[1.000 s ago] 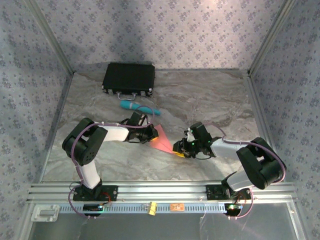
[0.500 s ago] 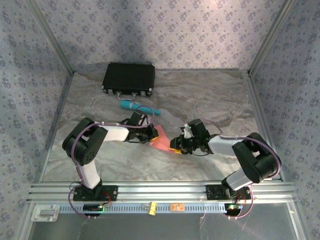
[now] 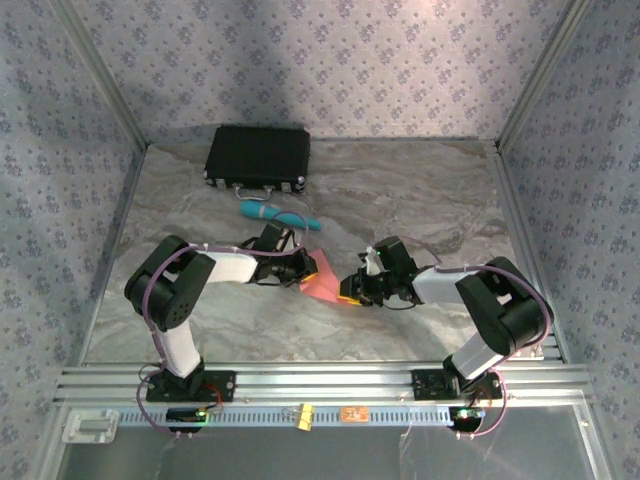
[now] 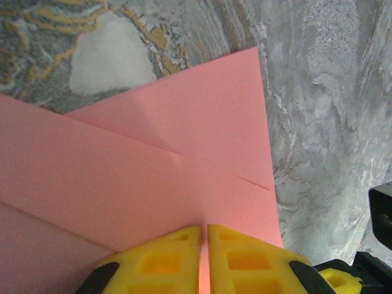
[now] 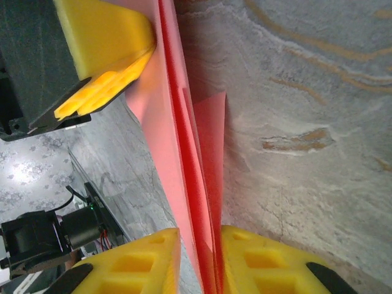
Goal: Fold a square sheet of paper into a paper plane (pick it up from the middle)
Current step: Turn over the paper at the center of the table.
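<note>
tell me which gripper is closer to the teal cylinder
Left. The left gripper, pressing on the pink paper, sits a little toward the bases from the teal cylinder; the right gripper is closing on the paper's other end, farther right and nearer the bases.

Salmon-pink paper (image 4: 153,165), grey-marbled table (image 3: 420,190), teal cylinder (image 3: 278,213)

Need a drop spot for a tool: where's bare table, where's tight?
Free: the marble table back right, between the black rectangular case and right wall; also the front strip before the arm bases. Crowded: centre, where left gripper and right gripper meet on the salmon-pink folded paper, teal cylinder just behind.
</note>
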`<state>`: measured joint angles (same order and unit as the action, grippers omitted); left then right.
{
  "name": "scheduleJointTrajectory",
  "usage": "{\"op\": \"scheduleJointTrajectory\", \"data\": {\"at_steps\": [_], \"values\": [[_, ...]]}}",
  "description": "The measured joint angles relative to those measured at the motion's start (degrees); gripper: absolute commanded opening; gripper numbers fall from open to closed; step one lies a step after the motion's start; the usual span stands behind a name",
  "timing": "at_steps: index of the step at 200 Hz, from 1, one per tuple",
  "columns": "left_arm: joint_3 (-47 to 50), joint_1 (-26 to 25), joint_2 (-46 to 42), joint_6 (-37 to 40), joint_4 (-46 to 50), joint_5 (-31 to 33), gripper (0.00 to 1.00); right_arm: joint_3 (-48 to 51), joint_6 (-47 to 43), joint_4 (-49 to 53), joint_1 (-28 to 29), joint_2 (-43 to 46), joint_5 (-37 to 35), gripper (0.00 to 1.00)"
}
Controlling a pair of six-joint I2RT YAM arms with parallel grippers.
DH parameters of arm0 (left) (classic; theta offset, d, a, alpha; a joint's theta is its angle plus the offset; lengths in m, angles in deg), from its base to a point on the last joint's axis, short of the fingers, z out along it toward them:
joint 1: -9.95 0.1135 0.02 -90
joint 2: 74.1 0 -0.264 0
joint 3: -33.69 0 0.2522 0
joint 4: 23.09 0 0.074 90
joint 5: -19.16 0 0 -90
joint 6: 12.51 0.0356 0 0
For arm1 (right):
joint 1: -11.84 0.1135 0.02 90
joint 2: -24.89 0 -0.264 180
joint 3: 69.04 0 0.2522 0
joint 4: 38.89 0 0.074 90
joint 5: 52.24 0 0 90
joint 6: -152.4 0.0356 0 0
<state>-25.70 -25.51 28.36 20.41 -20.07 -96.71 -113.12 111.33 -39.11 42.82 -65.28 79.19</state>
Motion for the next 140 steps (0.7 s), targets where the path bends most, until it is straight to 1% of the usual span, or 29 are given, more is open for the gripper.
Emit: {"op": "scheduleJointTrajectory", "data": {"at_steps": [15, 26, 52, 67, 79, 110, 140], "values": [[-0.02, 0.02, 0.00, 0.04, -0.04, -0.15, 0.16, 0.00, -0.46, 0.00, -0.02, 0.00, 0.00, 0.14], [-0.07, 0.02, -0.02, 0.15, -0.15, -0.37, 0.19, 0.00, -0.70, 0.02, -0.11, 0.00, 0.00, 0.13], [-1.01, -0.42, -0.85, 1.73, 1.70, -0.17, 0.34, 0.02, -1.75, 0.83, -0.26, 0.28, -0.31, 0.10], [-2.54, -1.44, -2.45, 3.72, 5.75, 1.55, 0.44, 0.02, -2.75, 2.49, -0.26, 1.64, -0.92, 0.09], [-4.02, -2.75, -4.55, 5.55, 8.85, 3.65, 0.49, 0.04, -3.65, 3.85, -0.26, 3.50, -1.60, 0.08], [-6.29, -5.18, -11.15, 8.96, 13.27, 8.46, 0.57, 0.04, -6.29, 8.00, -0.28, 8.94, -3.89, 0.07], [-6.16, -5.44, -16.28, 10.51, 15.82, 13.31, 0.65, 0.04, -8.61, 12.96, -0.37, 14.60, -7.56, 0.05]]}}
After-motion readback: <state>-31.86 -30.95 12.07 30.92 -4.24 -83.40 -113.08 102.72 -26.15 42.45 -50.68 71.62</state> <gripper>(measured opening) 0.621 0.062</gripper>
